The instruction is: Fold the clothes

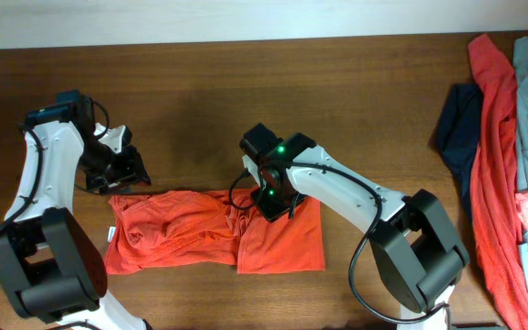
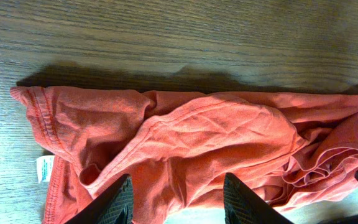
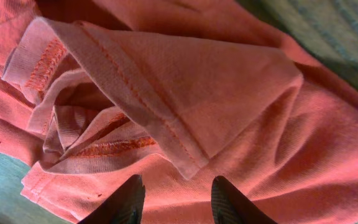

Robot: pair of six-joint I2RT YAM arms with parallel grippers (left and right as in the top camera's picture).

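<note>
the left fingers [image 2: 114, 205] stand spread with nothing between them, hanging above the orange-red t-shirt [image 2: 216, 137]. ahead of them the cloth lies rumpled and bunched, and off to their left a small white label [image 2: 44, 168] pokes out at the hem. the right fingers [image 3: 126, 202] are also spread and pinch nothing; directly ahead of them a folded flap with a stitched hem lies on top of the t-shirt's middle, with bunched cloth to their left. the t-shirt lies in a long strip on the wooden surface [image 1: 200, 92] between both arms. well beyond the right fingers, other clothes [image 1: 511, 137] are piled at the surface's edge.
</note>
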